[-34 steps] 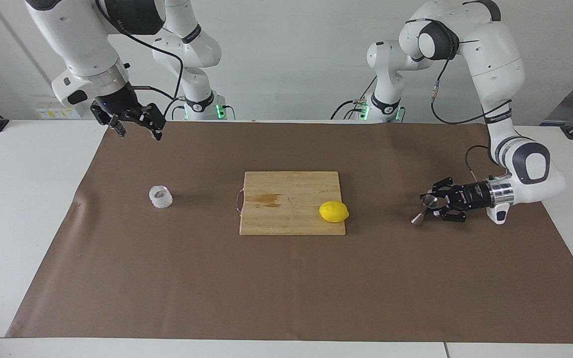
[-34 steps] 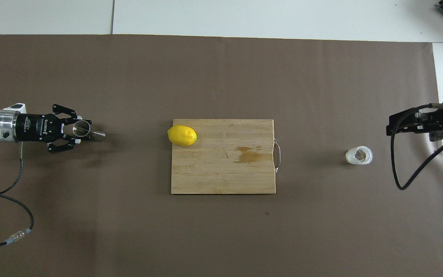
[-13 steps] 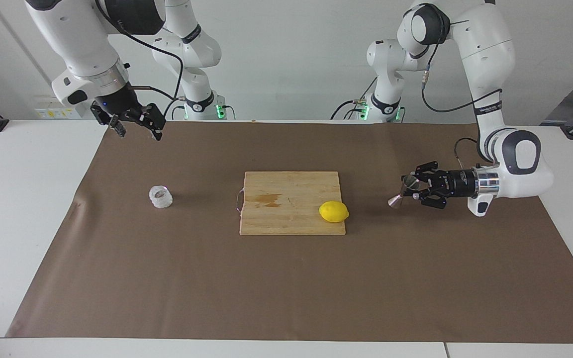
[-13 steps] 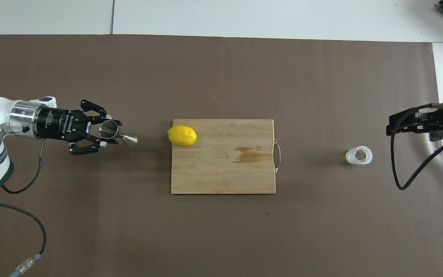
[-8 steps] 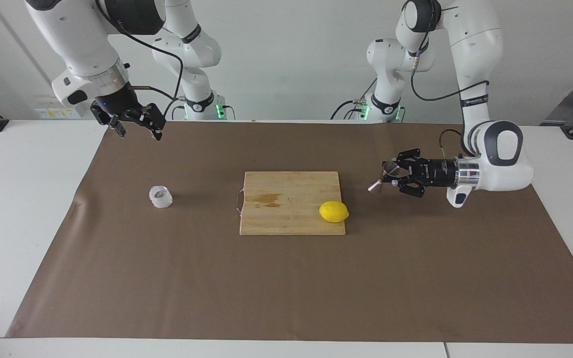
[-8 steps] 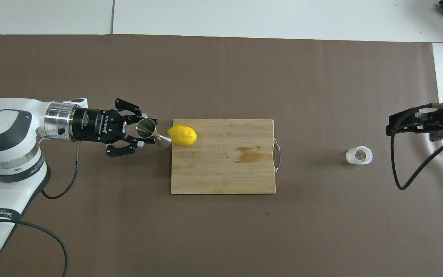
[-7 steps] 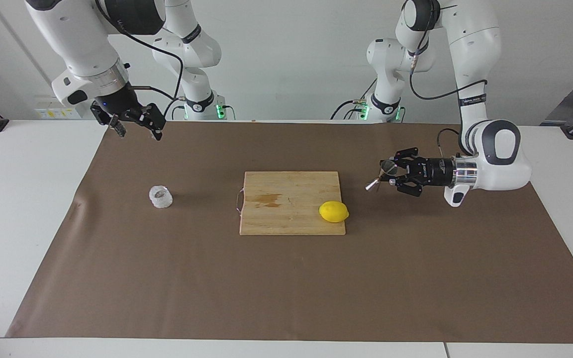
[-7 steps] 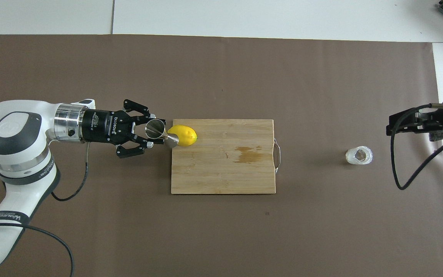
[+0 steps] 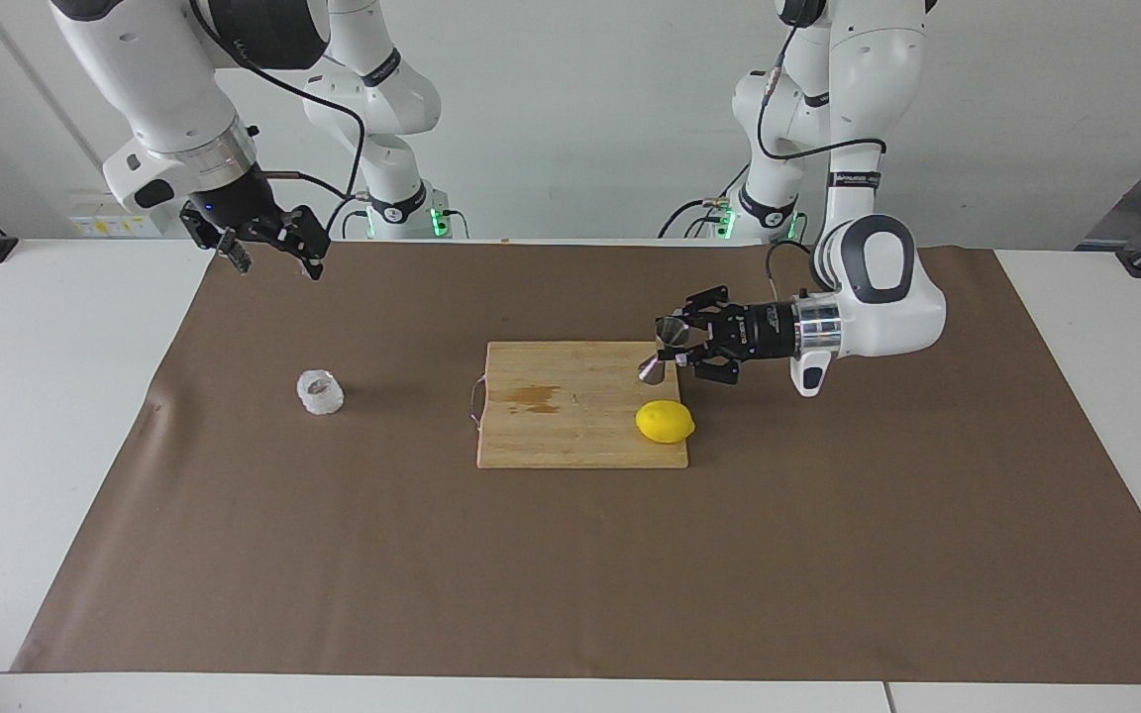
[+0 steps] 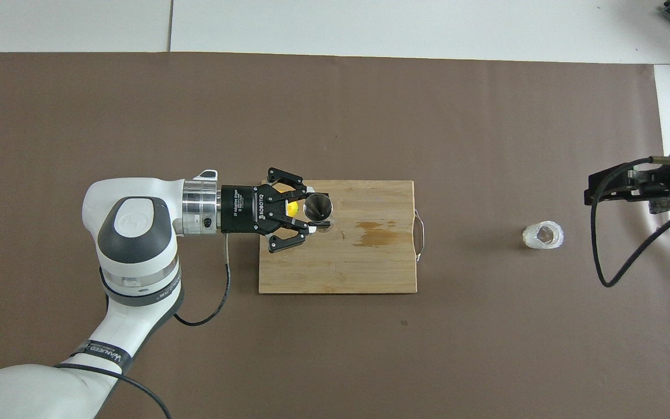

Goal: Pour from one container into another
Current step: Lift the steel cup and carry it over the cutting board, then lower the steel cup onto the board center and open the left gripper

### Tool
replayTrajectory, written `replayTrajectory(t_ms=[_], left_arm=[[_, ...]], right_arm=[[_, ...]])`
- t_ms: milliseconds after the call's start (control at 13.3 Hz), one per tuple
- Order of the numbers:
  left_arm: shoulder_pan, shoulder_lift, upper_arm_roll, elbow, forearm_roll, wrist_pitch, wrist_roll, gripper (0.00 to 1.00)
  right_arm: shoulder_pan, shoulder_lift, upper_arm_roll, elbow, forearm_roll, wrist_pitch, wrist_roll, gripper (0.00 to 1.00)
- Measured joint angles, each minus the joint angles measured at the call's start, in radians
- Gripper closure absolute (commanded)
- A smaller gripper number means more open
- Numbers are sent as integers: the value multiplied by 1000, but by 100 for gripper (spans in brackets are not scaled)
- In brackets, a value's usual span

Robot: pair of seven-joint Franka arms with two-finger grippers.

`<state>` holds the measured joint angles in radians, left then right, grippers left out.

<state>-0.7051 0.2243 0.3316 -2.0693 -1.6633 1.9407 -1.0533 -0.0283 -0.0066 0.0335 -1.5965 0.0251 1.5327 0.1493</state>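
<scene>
- The left claw [image 9: 672, 349] was clamped on the steel jigger [image 9: 660, 347], holding it in the air over the corner of the cutting board [image 9: 551, 436] that lies toward the left arm's end of the surface and farther from the robots.
- Below the claw and a little farther from the robots, a lemon [image 9: 665, 422] lay on the board.
- The right claw [image 9: 268, 250] hung with its fingers spread wide and empty, waiting above the brown mat [image 9: 570, 574].
- The ribbed glass cup [image 9: 320, 392] stood on the mat, below the right claw and well apart from the left one.
- Judged step: carrying the jigger into position; no pouring had begun.
- The next move likely called for setting the jigger upright and steady, then having the right claw come down to grip the cup and tip it over the jigger's narrow mouth.
</scene>
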Motion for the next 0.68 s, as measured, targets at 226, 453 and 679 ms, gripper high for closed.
replayTrajectory(t_ms=[226, 453, 679], left_arm=[[-23, 5, -64, -29, -102, 92, 46, 100], [-65, 39, -100, -37, -210, 150, 146, 100], [-71, 59, -114, -37, -246, 169, 198, 100]], right_arm=[[0, 0, 0, 0, 0, 0, 0, 0], [0, 0, 0, 0, 0, 0, 0, 0], [0, 0, 0, 0, 0, 0, 0, 0]])
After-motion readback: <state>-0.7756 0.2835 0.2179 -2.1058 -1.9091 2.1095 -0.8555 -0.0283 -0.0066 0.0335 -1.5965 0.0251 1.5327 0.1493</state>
